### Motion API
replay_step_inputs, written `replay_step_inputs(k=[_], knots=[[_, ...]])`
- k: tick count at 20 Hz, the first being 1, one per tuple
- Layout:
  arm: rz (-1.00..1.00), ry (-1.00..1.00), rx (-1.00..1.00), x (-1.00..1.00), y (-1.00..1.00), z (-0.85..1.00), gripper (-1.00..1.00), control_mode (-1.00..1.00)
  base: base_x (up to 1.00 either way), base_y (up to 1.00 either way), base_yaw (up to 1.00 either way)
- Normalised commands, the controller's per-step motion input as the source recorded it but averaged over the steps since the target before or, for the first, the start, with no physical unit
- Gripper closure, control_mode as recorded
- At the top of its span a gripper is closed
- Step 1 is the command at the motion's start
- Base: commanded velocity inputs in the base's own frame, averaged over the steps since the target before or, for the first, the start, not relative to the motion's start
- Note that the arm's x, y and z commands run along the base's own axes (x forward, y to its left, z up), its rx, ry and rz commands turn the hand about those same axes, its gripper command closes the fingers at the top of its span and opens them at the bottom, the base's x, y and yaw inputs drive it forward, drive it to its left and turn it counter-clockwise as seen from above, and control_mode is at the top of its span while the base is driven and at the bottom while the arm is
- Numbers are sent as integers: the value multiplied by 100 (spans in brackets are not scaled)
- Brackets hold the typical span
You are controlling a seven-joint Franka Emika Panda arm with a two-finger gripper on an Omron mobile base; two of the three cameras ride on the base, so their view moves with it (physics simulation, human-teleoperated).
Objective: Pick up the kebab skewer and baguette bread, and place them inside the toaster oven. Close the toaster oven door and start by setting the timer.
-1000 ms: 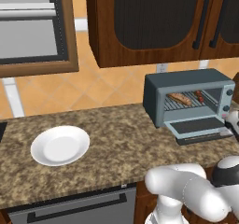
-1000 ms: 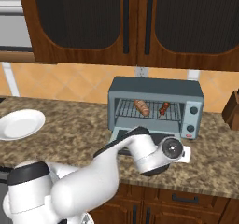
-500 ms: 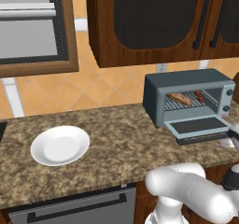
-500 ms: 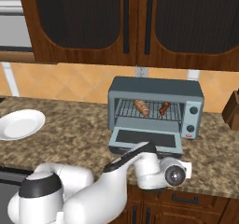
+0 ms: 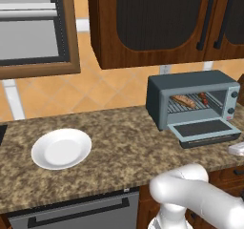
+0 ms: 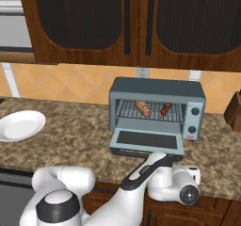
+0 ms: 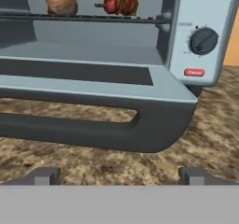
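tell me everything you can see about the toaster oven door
The toaster oven door hangs fully open, dropped flat in front of the blue-grey toaster oven, level just above the counter. It is a grey metal frame around a dark glass panel, with a long dark bar handle on its outer edge, facing the robot. The gripper sits low before the handle, fingers spread, touching nothing. Inside, bread and skewer lie on the rack.

There was one toaster oven point(image 6: 157, 111), one baguette bread point(image 6: 143, 108), one kebab skewer point(image 6: 165, 109), one white plate point(image 5: 61, 148), and two knobs point(image 6: 194, 120) on the oven's panel.
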Motion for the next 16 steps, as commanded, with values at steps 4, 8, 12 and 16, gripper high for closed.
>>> replay_step_inputs(k=[4, 8, 12, 16], knots=[[0, -8, 0, 34, 2, -14, -100, -100, 0, 0, 0], [0, -2, 0, 27, 2, -17, -100, -100, 0, 0, 0], [0, -8, 0, 4, 3, -13, -100, -100, 0, 0, 0], [0, -15, 0, 8, 8, -1, -100, -100, 0, 0, 0]])
